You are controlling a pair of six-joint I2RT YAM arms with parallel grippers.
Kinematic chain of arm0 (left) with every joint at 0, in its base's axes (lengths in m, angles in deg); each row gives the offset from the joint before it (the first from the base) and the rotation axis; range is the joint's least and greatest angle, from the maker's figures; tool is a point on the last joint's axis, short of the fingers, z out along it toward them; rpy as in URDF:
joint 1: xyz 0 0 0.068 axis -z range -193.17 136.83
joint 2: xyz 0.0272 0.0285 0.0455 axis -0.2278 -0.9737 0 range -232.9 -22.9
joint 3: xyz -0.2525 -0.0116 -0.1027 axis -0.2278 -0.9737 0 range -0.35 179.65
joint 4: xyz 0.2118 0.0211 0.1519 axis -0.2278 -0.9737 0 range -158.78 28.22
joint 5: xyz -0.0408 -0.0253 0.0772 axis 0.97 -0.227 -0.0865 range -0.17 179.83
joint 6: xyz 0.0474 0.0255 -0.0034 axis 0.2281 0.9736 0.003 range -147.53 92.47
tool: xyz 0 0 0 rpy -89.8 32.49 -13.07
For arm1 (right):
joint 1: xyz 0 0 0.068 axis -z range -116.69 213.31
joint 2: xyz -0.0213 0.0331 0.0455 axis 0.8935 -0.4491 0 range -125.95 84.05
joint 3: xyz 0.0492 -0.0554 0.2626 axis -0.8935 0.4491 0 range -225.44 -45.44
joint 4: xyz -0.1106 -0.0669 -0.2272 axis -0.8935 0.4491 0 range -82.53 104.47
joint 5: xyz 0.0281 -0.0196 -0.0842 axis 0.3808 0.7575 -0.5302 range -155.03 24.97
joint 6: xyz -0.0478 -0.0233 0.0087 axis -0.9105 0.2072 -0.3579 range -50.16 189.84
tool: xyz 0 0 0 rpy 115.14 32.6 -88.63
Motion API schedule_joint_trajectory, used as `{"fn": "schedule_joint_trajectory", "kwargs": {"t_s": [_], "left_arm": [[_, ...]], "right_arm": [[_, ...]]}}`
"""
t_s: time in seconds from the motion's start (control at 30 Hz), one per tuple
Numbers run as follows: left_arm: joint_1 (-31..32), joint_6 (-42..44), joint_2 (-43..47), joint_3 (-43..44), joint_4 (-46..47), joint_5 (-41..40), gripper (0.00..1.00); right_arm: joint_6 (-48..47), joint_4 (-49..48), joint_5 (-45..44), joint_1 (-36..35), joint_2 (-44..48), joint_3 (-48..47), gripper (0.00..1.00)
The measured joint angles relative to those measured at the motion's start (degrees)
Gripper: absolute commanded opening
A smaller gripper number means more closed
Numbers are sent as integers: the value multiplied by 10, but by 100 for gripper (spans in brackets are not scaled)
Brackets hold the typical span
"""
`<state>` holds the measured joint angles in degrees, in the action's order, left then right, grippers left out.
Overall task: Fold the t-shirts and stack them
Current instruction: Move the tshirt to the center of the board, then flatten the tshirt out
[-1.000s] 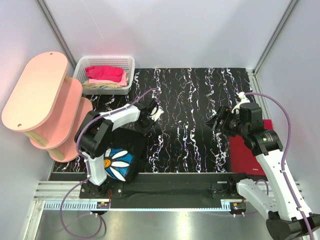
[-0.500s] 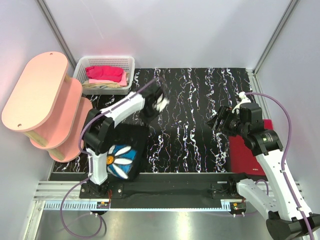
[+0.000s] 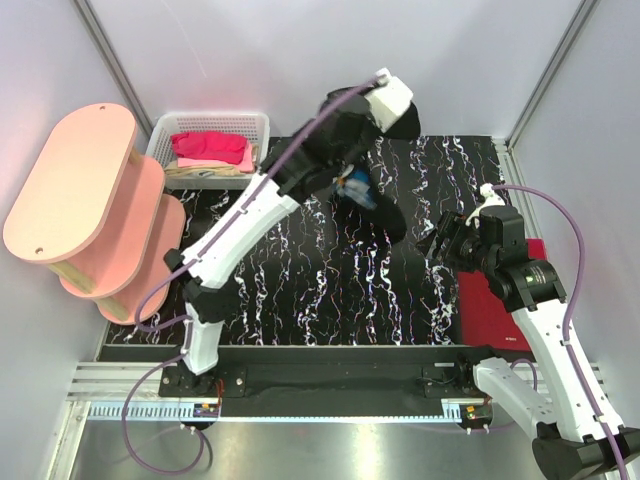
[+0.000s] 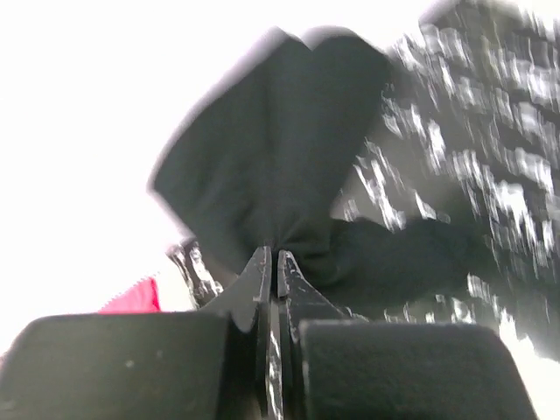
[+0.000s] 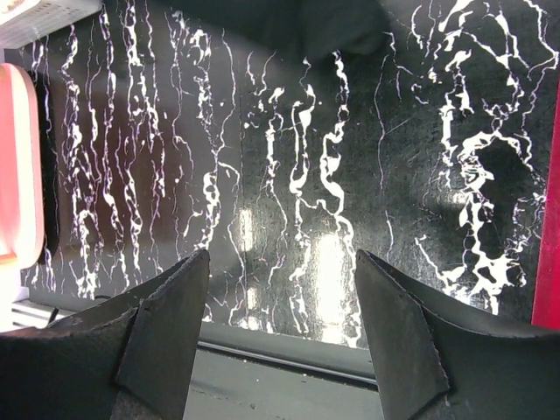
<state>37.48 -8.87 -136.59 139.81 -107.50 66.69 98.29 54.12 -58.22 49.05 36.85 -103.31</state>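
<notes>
My left gripper (image 3: 352,172) is raised high over the back middle of the table, shut on the black t-shirt (image 3: 385,215). The shirt hangs bunched below it with a bit of blue daisy print showing. In the left wrist view the jaws (image 4: 271,262) pinch the black cloth (image 4: 280,157). My right gripper (image 3: 436,245) is open and empty low over the table at the right; its fingers (image 5: 166,324) stand wide apart. The dark red shirt (image 3: 495,295) lies folded at the right edge. The pink shirt (image 3: 210,148) lies in the basket.
A white mesh basket (image 3: 165,135) stands at the back left with folded cloth in it. A pink tiered shelf (image 3: 80,190) stands at the left. The black marbled table surface (image 3: 330,290) lies between the arms.
My left arm has swung up and to the back right, lifting the black shirt off the near-left table. The right arm has not moved.
</notes>
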Motion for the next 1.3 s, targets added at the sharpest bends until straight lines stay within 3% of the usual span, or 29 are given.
{"fn": "schedule_joint_trajectory", "kwargs": {"t_s": [0.1,0.17,0.43,0.53,0.57,0.6,0.63,0.73,0.8,0.97,1.17,1.3], "left_arm": [[-26,-7,40,-28,48,-7,0],[-56,-16,103,-122,71,-5,0],[-136,-46,442,-676,68,37,0],[-142,-51,480,-842,34,64,0],[-144,-51,474,-884,26,66,23],[-147,-50,466,-916,16,68,52],[-151,-46,462,-941,3,70,64],[-170,-41,461,-943,-4,71,65],[-182,-41,461,-924,0,71,76],[-188,-40,443,-846,14,72,75],[-189,-49,334,-742,33,118,68],[-189,-54,235,-721,40,154,65]], "right_arm": [[0,0,-3,0,1,0,75],[-1,0,-4,0,3,0,75],[-4,-2,-18,0,-16,2,77],[-4,-9,-18,0,-46,9,78],[-4,-12,-18,0,-60,12,78],[-3,-18,-18,0,-75,16,78],[-3,-25,-17,0,-92,19,78],[-1,-54,-13,0,-143,30,78],[1,-80,-11,0,-184,32,77],[1,-145,2,-10,-310,11,76],[-19,-185,19,-49,-524,-156,77],[-31,-207,37,-58,-631,-263,77]]}}
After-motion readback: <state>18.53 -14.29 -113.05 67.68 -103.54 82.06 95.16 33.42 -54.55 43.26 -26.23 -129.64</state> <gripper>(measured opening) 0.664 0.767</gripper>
